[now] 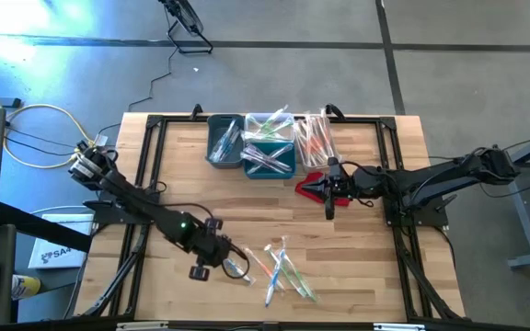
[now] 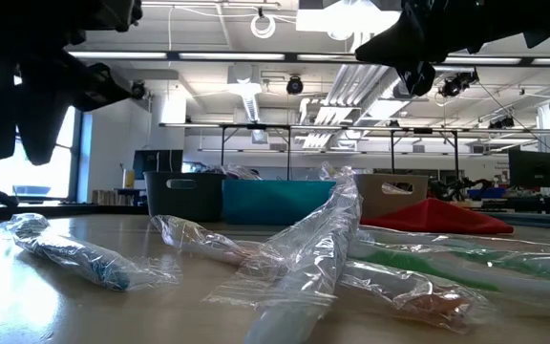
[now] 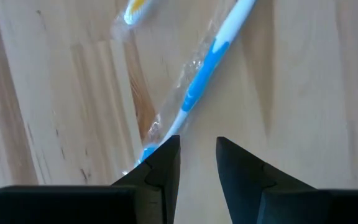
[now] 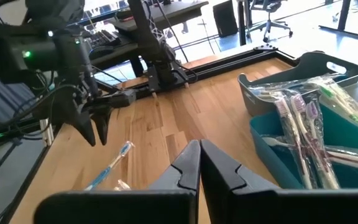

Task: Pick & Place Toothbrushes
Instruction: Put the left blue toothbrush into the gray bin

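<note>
A blue-and-white toothbrush (image 3: 207, 65) in a clear wrapper lies flat on the wooden table, apart from a loose pile of wrapped toothbrushes (image 1: 283, 271) near the front edge. My left gripper (image 3: 197, 149) hovers open just above the blue toothbrush's near end, pointing steeply down, with only bare wood between its fingers. From the right wrist view, my left gripper (image 4: 95, 127) is clear of the table. My right gripper (image 4: 199, 155) is shut and holds nothing, raised by the red cloth (image 1: 313, 184).
Four small bins stand together at the far edge: one grey (image 1: 224, 142), one teal (image 1: 270, 154) and two whitish, each holding wrapped toothbrushes. A black frame (image 1: 150, 156) runs along the table's edges. Bare wood lies between the bins and the pile.
</note>
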Action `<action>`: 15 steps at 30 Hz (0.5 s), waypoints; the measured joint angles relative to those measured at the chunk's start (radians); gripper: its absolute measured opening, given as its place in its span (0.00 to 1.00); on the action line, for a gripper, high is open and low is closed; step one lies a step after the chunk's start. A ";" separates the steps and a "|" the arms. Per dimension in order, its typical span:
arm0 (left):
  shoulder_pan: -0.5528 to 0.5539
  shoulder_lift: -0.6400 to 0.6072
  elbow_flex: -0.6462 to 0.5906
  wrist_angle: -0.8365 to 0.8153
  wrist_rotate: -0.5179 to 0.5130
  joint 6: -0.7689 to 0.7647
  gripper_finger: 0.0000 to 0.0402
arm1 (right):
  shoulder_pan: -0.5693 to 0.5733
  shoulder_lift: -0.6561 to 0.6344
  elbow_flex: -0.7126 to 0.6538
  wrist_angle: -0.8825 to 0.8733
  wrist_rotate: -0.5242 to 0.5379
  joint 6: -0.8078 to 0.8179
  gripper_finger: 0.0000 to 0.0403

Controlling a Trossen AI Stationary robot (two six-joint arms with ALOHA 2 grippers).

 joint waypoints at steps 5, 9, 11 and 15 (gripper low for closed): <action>-0.021 0.059 0.015 -0.014 -0.021 0.020 0.25 | -0.010 0.000 0.000 -0.005 0.001 -0.001 0.01; -0.017 0.085 0.021 -0.020 -0.019 0.019 0.25 | -0.020 0.000 0.000 -0.023 -0.002 0.005 0.01; -0.017 0.091 0.021 -0.020 -0.020 0.019 0.25 | -0.020 0.000 0.000 -0.035 -0.002 0.005 0.01; -0.018 0.093 0.021 -0.018 -0.026 0.019 0.25 | -0.019 0.000 0.000 -0.049 -0.001 0.005 0.01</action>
